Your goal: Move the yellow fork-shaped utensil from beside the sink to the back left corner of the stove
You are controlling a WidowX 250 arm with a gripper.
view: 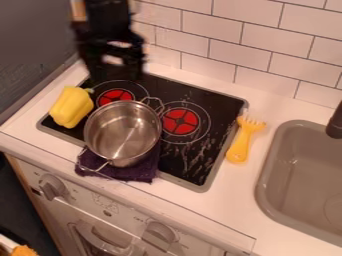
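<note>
We see pot (123, 134) at claw's (117, 75) 6 o'clock, yellow pepper (71, 107) 7-8; can't tell if claw's apart or together.

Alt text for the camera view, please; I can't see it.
A metal pot on a stovetop, partly over a dark cloth; yellow bell pepper at its left, yellow fork between stovetop and sink. Black gripper at upper left.

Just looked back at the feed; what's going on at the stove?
Nothing appears to be in the gripper, which hangs over the back left of the stove. The metal pot sits partly on a purple cloth at the front, with a yellow pepper to its left. A yellow fork lies on the counter near the sink.
</note>
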